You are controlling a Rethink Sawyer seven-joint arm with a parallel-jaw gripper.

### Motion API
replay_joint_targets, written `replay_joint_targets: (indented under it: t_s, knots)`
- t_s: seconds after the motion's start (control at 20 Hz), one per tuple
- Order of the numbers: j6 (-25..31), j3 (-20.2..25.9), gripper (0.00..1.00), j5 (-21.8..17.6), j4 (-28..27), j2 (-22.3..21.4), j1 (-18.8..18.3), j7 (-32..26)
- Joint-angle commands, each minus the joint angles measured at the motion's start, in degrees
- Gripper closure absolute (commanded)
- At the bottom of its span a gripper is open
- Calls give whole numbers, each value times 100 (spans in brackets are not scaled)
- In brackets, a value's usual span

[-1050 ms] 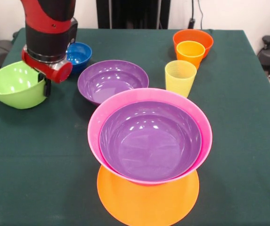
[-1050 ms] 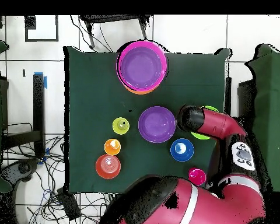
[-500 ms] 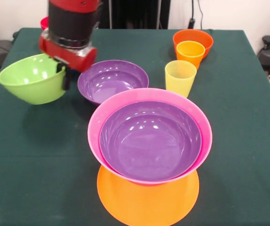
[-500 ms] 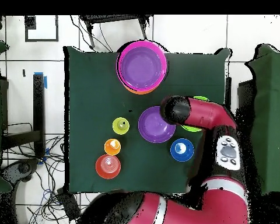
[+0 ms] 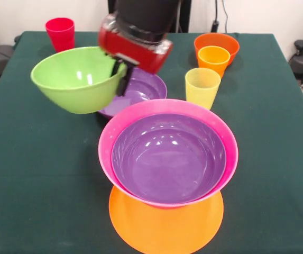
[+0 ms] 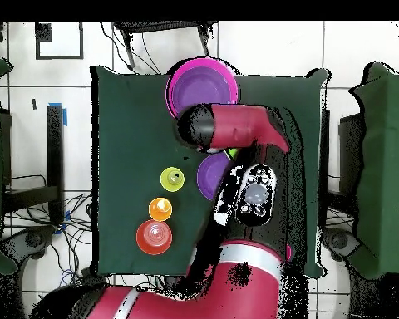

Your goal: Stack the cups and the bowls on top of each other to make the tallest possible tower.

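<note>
My gripper (image 5: 120, 78) is shut on the rim of the lime green bowl (image 5: 79, 78) and holds it tilted in the air, left of the tower. The tower stands at the front: an orange bowl (image 5: 166, 225) at the bottom, a pink bowl (image 5: 164, 108) on it and a purple bowl (image 5: 168, 159) nested inside. A second purple bowl (image 5: 147, 87) sits on the cloth behind the green one. In the overhead view the arm (image 6: 232, 126) covers the green bowl and part of the tower (image 6: 196, 81). The blue bowl is hidden.
A translucent yellow cup (image 5: 202, 87) stands right of the loose purple bowl. Behind it an orange-yellow cup (image 5: 213, 59) stands in front of a red-orange bowl (image 5: 217, 41). A red cup (image 5: 60, 33) is at the far left corner. The green tablecloth (image 5: 29, 169) ends close behind the cups.
The gripper has carried the green bowl up and to the right, from the left side of the table to over the loose purple bowl. The red cup now shows behind it.
</note>
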Motion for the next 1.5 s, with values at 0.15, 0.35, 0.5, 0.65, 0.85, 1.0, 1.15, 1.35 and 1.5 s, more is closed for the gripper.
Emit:
replay_joint_targets:
  t_s: [0.15, 0.35, 0.5, 0.65, 0.85, 1.0, 1.15, 1.35, 1.5]
  knots:
    - [1944, -305, 100, -126, -1991, 437, 553, 699]
    - [2873, -658, 100, -214, -2882, 726, 754, 734]
    - [3256, -839, 100, -224, -3346, 929, 827, 788]
    - [3256, -796, 100, -129, -3528, 1067, 825, 820]
    - [3162, -689, 100, 41, -3689, 1344, 855, 1031]
    - [3148, -659, 100, 190, -3660, 1443, 941, 1278]
    - [3038, -647, 100, 337, -3571, 1515, 1031, 1475]
    - [2835, -622, 100, 499, -3462, 1618, 1114, 1678]
    - [2683, -646, 100, 581, -3343, 1650, 1155, 1796]
